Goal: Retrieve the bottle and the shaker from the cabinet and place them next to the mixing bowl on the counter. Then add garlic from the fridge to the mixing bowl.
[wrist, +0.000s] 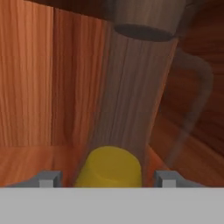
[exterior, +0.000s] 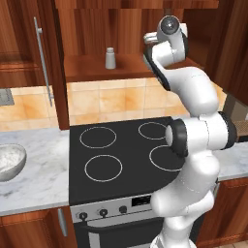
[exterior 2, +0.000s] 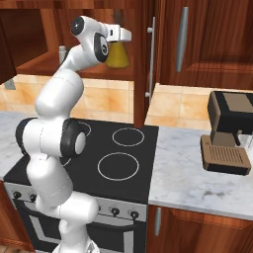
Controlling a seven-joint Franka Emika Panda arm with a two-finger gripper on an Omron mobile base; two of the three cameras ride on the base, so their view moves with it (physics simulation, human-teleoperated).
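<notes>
Bottle [wrist: 109,168] between open end effector [wrist: 105,178] fingers

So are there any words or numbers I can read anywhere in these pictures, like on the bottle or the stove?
No readable words or numbers anywhere.
The bottle: plain yellow, no label.
The shaker: plain grey, no writing.
The stove: white rings only; the small dark panel on its front is too blurred to read.
The coffee machine: no brand to be seen.
</notes>
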